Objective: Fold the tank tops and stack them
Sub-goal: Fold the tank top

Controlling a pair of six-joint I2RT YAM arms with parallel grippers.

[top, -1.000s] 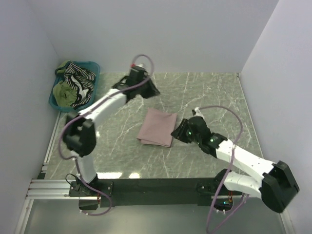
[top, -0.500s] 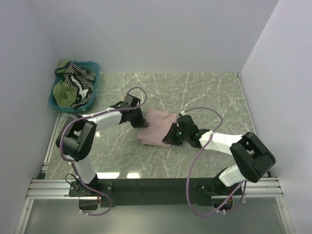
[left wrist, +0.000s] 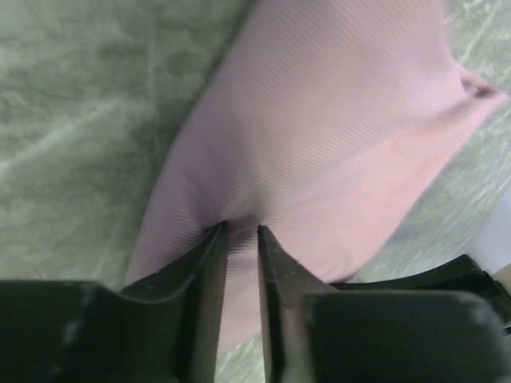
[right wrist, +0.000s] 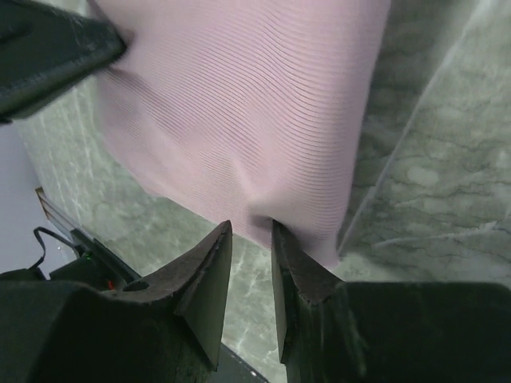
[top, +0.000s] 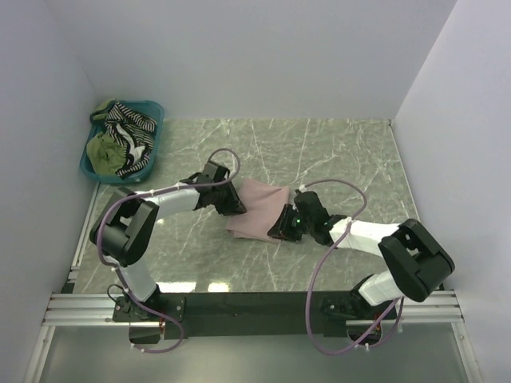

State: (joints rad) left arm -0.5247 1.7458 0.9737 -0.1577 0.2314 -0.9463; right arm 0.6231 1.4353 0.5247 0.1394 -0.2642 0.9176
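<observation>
Moved since a second ago: both arms, then clear of the cloth, now down at it from either side (hardly any shift over the last half of that second).

Underneath everything, grey-green marble-patterned table top (top: 335, 152), closed in by pale walls on three sides.

White-and-black left arm (top: 172, 195): reaches low from its base towards the middle of the table. White-and-black right arm (top: 359, 233): bends in low from the other side, meeting the same cloth.

Between them, plain dusty pink ribbed tank top (top: 259, 209): lies folded into a rough rectangle at the middle of the table, left edge lifted and puckered, near right corner drawn up too.

At the far left corner, well apart from all that, teal plastic basket (top: 159, 121): holds a black-and-white striped tank top (top: 132, 120) heaped over an olive green tank top (top: 104, 152).

Left gripper (left wrist: 241, 230): nearly closed, only a narrow slit between the dark fingers (left wrist: 209, 263), touching the pink top's left edge; creases fan out from the tips.

Right gripper (right wrist: 251, 225): likewise narrowed to a slit, touching the pink top's near edge by its right corner.
</observation>
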